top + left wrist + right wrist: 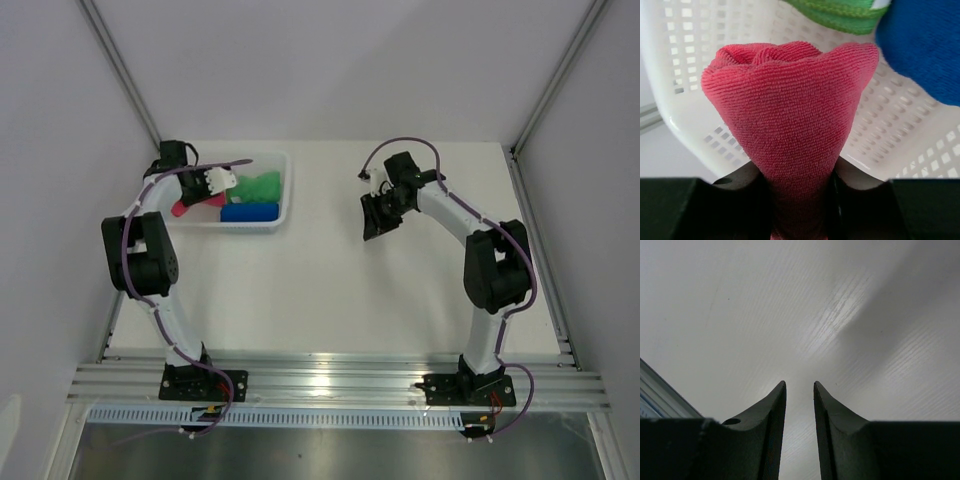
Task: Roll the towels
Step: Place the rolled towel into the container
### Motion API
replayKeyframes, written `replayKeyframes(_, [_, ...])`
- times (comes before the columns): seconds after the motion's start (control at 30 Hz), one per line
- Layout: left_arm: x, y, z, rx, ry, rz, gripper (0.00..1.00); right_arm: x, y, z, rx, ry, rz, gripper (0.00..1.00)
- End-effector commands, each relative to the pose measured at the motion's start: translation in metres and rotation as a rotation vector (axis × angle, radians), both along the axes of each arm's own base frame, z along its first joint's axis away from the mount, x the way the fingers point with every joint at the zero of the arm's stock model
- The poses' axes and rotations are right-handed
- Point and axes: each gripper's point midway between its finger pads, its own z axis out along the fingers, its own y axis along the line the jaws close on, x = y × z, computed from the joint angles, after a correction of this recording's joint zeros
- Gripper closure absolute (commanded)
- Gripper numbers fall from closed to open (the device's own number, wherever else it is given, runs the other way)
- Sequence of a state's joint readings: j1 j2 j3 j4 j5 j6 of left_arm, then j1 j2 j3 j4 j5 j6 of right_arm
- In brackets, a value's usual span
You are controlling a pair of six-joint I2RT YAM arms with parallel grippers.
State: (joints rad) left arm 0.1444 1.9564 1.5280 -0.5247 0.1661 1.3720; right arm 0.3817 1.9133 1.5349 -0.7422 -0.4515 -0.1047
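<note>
Left wrist view: the pink towel (790,125) is seen bunched into a rounded bundle with folds at its top. Its lower part is pinched between the two dark fingers of the left claw (799,172). It is held at the near left corner of the white plastic basket (695,125), whose perforated wall fills the background. Whether the towel touches the basket cannot be told. Inside the basket, the green towel (840,15) is seen at the far side, and the blue towel (925,50) lies just beside it, nearer the front wall. The basket is set at the far left of the white worktop (330,280). The right claw (800,390) is held well apart from the basket, above bare worktop on the right side. Its fingers are parted by a narrow gap, and nothing is gripped between them.
</note>
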Motion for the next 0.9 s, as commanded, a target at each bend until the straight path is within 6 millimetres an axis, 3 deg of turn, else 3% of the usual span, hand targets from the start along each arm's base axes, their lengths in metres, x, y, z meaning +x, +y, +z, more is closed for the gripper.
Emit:
replayKeyframes(0.0, [-0.003, -0.011, 0.008, -0.057, -0.001, -0.112, 0.97, 0.005, 0.009, 0.005, -0.016, -0.006, -0.007, 0.68])
replayKeyframes(0.13, [-0.020, -0.015, -0.003, -0.041, 0.067, -0.215, 0.95, 0.005, 0.010, 0.003, -0.037, 0.000, 0.007, 0.68])
replayKeyframes(0.17, [-0.030, -0.015, -0.016, -0.034, 0.098, -0.228, 0.95, 0.006, 0.010, 0.003, -0.041, -0.001, 0.006, 0.68])
replayKeyframes(0.27, [-0.035, -0.016, -0.024, -0.012, 0.120, -0.270, 0.94, 0.006, 0.010, 0.002, -0.048, -0.002, 0.011, 0.68])
replayKeyframes(0.47, [-0.039, -0.009, -0.021, -0.017, 0.177, -0.315, 0.93, 0.004, 0.007, -0.002, -0.063, 0.005, 0.019, 0.68])
replayKeyframes(0.63, [-0.048, 0.006, -0.026, 0.117, 0.197, -0.461, 0.93, 0.002, 0.006, -0.007, -0.072, 0.014, 0.021, 0.68])
replayKeyframes(0.87, [-0.063, -0.002, -0.041, 0.115, 0.295, -0.564, 0.86, 0.001, 0.003, -0.009, -0.085, 0.022, 0.024, 0.68])
